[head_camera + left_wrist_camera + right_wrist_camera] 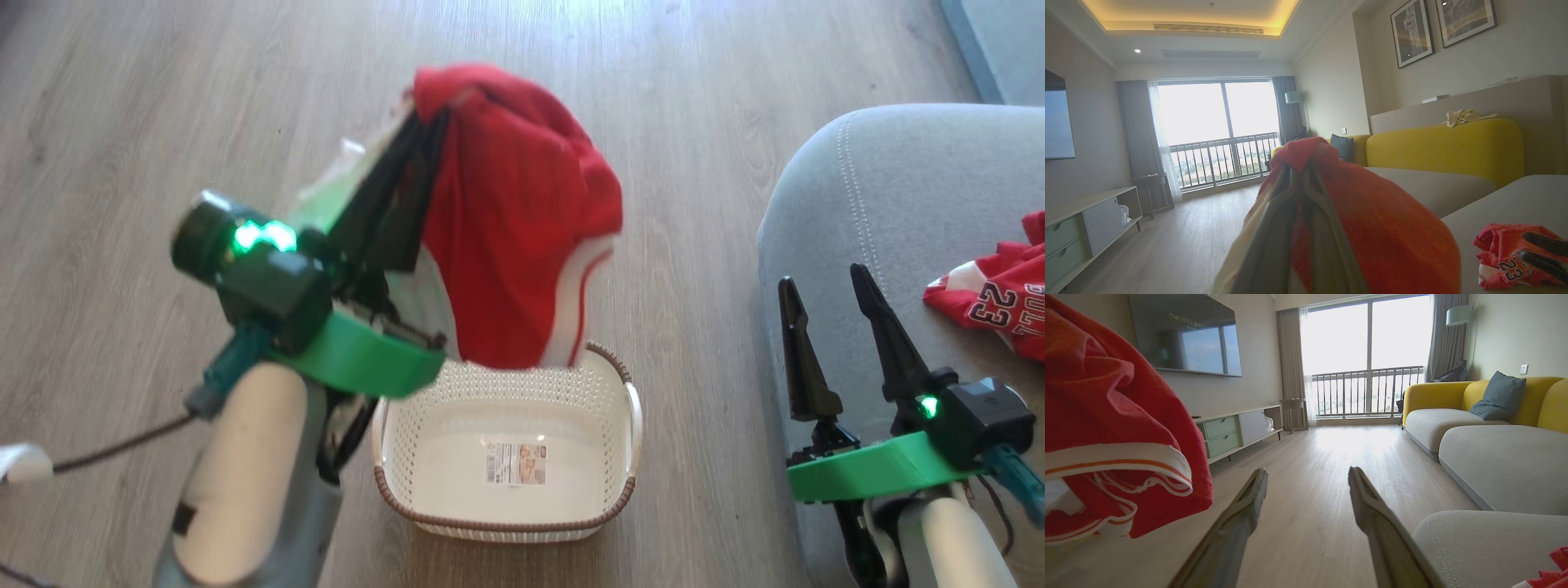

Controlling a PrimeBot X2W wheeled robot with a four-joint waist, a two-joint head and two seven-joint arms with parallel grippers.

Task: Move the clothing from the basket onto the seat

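Left gripper [418, 135], jaws closed on the red garment [514, 220], which hangs long axis downward, its hem just above the empty basket [506, 523]. The seat [898, 188] lies to the garment's right, beyond the basket, and the "23" jersey [996, 302] is already on it. Right gripper [820, 278], wide open and holding nothing, is the nearer to the seat, apparently over its edge.

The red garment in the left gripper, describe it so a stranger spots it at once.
Find the cream basket on the wood floor beside the grey seat. Above its far rim a red garment with white trim hangs pinched in the left gripper. The other red jersey lies on the seat and shows 23; this one is in the air, no number showing.
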